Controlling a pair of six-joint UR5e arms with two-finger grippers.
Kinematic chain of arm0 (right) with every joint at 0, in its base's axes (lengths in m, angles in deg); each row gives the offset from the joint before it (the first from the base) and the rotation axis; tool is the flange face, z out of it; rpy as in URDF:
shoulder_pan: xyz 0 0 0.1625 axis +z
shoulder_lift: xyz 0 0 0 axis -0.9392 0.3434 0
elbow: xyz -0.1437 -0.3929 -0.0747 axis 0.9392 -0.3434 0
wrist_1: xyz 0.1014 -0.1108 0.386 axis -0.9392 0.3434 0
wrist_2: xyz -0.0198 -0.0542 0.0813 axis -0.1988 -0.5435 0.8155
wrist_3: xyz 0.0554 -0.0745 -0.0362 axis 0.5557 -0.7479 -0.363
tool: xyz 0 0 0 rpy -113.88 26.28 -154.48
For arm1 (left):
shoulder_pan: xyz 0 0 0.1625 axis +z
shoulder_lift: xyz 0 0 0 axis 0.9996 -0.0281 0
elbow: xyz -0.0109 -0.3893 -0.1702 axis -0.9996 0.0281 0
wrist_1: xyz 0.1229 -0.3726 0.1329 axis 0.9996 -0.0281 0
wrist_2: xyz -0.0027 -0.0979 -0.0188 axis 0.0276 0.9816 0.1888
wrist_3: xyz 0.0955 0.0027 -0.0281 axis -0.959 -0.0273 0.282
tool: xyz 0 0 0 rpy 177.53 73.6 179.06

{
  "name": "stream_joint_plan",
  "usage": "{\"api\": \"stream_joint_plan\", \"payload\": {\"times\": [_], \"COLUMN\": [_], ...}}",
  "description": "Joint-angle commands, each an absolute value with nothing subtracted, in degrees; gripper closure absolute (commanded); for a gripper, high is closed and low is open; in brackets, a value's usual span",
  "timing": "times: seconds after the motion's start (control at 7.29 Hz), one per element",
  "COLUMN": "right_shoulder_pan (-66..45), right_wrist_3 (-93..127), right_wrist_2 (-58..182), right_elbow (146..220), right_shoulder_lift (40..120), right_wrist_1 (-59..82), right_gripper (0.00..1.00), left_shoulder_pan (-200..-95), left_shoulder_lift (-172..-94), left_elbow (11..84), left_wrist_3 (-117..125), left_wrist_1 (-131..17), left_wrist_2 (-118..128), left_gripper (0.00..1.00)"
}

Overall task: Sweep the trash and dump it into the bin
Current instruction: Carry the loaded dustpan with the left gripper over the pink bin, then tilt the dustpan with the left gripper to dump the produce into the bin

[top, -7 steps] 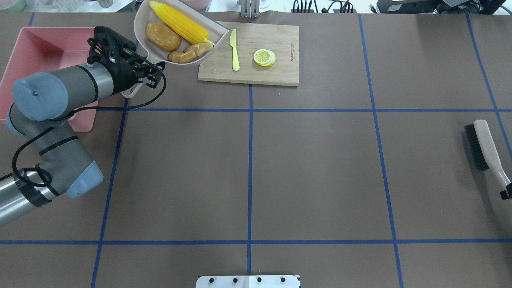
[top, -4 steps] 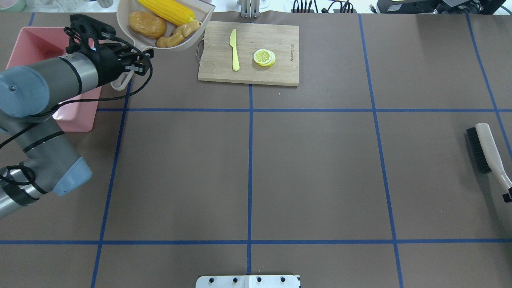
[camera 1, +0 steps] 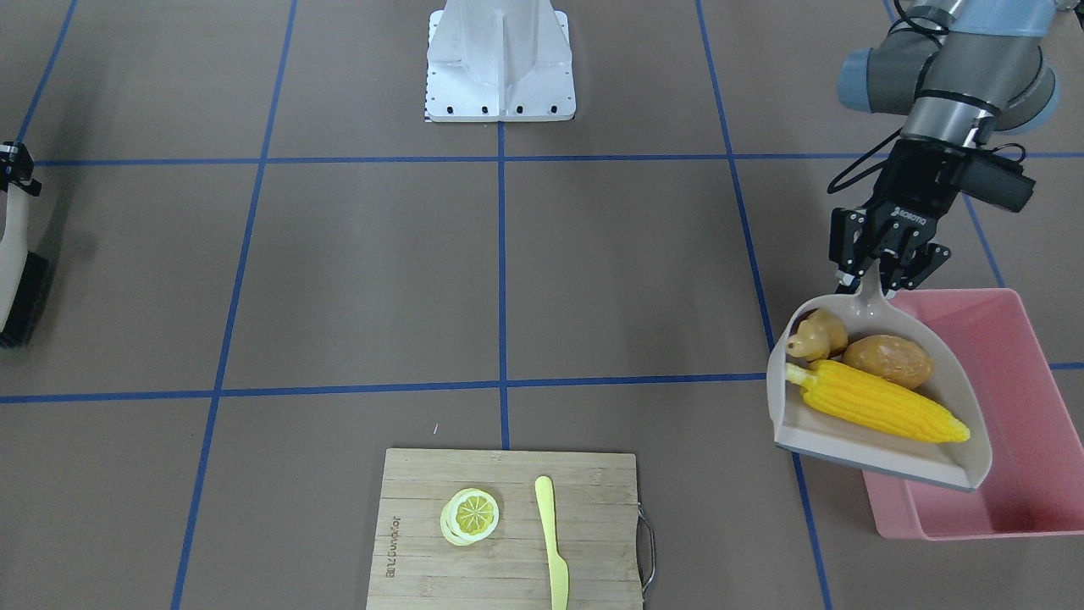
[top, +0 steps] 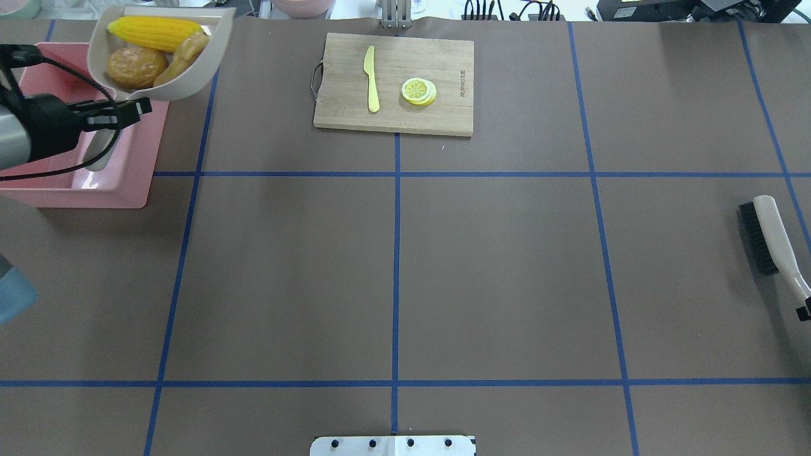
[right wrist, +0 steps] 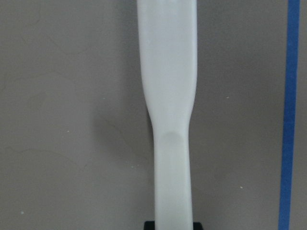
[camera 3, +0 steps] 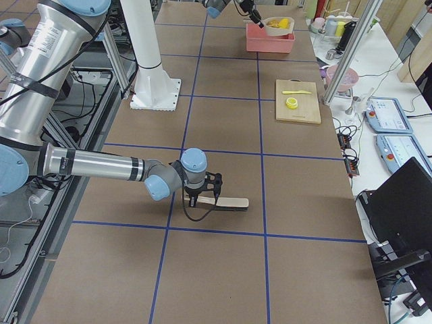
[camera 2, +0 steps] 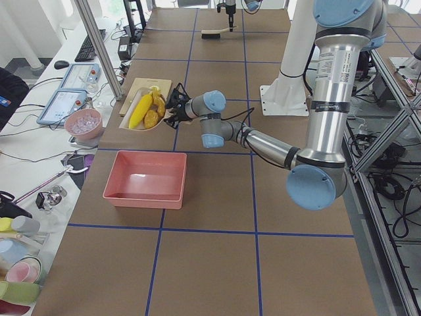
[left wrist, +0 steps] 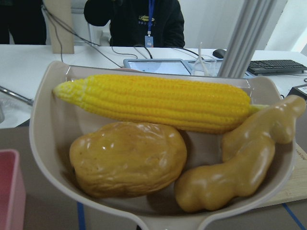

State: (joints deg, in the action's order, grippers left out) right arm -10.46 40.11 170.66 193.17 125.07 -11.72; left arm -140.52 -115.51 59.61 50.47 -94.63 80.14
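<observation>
The sweeping looks done: the yellow corn cob (camera 1: 876,413), the brown oval potato (camera 1: 887,360) and the knobbly tan ginger root (camera 1: 815,336) all lie in the beige plastic dustpan (camera 1: 847,453). The left claw (camera 1: 872,284) is clenched on the dustpan's handle, holding it raised by the large pink rectangular plastic bin (camera 1: 982,518) — whether squarely above it, I cannot tell. The bin looks empty, so the dump remains. The right claw (top: 803,310) grasps the beige black-bristled brush (top: 770,234), well apart on the surface.

Bamboo cutting board (top: 342,114): yellow knife (top: 370,79), lemon slice (top: 419,90) lying on top, apart.
</observation>
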Motion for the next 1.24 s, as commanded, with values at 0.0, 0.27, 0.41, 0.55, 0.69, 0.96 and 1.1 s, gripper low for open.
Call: {"api": "stream_joint_plan", "payload": {"times": [0.0,0.27,0.41,0.55,0.69,0.96,1.1], "right_shoulder_pan": [-10.5,-10.5,-10.3,-9.0,-6.7,-1.1,2.7], "right_wrist_3": [40.1,40.1,40.2,40.1,40.1,30.1,21.4], "right_wrist_2": [170.4,170.7,171.0,171.3,171.2,169.0,168.9], "right_elbow": [193.0,193.1,193.6,193.7,193.7,193.0,193.1], "right_shoulder_lift": [124.7,124.6,124.5,124.1,122.9,122.3,121.7], "right_wrist_1": [-11.7,-11.7,-11.7,-11.7,-11.6,-9.5,-4.0], "right_gripper": [0.47,0.22,0.07,0.01,0.00,0.00,0.00], "left_shoulder_pan": [-143.1,-143.1,-143.7,-145.7,-146.5,-146.7,-146.7], "left_shoulder_lift": [-107.7,-105.2,-104.8,-104.9,-105.0,-106.0,-106.6], "left_elbow": [59.8,58.7,58.0,58.0,58.0,58.1,58.1], "left_wrist_3": [60.9,84.3,91.2,99.9,109.3,119.4,124.5], "left_wrist_1": [-103.1,-107.0,-107.0,-106.9,-107.0,-107.4,-107.4], "left_wrist_2": [83.3,84.7,86.2,89.5,91.3,92.0,93.6], "left_gripper": [1.00,1.00,1.00,1.00,1.00,1.00,1.00]}}
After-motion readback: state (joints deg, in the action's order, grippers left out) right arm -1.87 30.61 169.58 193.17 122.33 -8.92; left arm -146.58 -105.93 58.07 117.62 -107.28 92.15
